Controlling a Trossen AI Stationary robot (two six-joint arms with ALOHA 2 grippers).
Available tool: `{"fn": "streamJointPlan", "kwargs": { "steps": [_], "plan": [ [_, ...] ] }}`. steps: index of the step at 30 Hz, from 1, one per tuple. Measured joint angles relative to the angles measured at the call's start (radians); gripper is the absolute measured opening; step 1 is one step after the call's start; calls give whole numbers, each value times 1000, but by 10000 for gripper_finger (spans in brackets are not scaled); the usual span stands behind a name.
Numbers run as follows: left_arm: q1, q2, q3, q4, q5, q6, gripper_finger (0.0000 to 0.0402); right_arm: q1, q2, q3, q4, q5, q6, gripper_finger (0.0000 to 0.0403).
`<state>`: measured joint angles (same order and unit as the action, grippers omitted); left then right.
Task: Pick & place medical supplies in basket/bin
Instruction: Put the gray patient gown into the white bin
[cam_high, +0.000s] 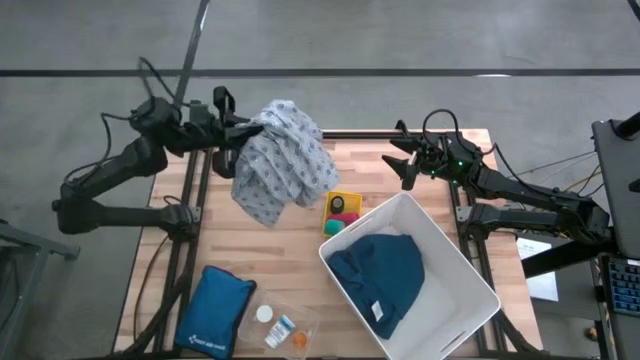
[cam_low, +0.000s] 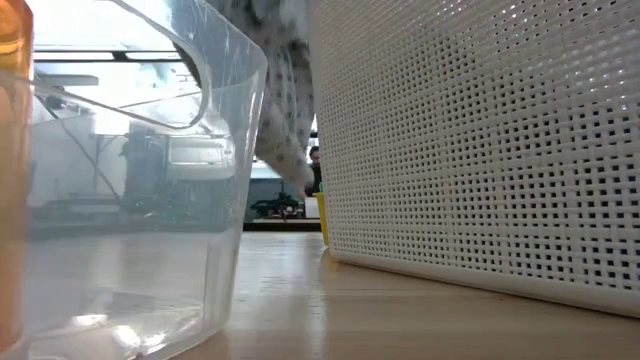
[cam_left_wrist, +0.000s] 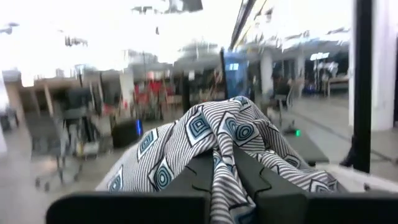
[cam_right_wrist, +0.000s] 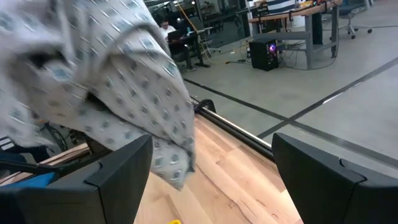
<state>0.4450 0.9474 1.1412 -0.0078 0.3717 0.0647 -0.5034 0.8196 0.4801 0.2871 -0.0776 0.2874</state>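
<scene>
Grey dotted cloth (cam_high: 280, 160) hangs pinched in left hand (cam_high: 240, 133) beside white basket (cam_high: 470, 280); lift high over rim before releasing; right hand (cam_high: 405, 160) spread, idle.

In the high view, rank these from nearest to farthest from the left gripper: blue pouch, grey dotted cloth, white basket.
1. Grey dotted cloth, held in the left gripper at the table's far-left corner.
2. White basket, near right.
3. Blue pouch, near-left edge; close to the basket's distance.
</scene>
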Motion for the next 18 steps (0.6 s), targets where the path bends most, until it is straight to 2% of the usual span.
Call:
{"fn": "streamJointPlan", "kwargs": {
  "steps": [6,9,13,18],
  "plan": [
    [-15,-1,0,252,10,14,26,0,0,0,0,0,0,325],
    [-16,5,0,359,65,14,26,0,0,0,0,0,0,325],
    [-25,17,0,406,115,10,26,0,0,0,0,0,0,325],
    [-68,53,0,481,119,-12,25,0,0,0,0,0,0,325]
  ]
}}
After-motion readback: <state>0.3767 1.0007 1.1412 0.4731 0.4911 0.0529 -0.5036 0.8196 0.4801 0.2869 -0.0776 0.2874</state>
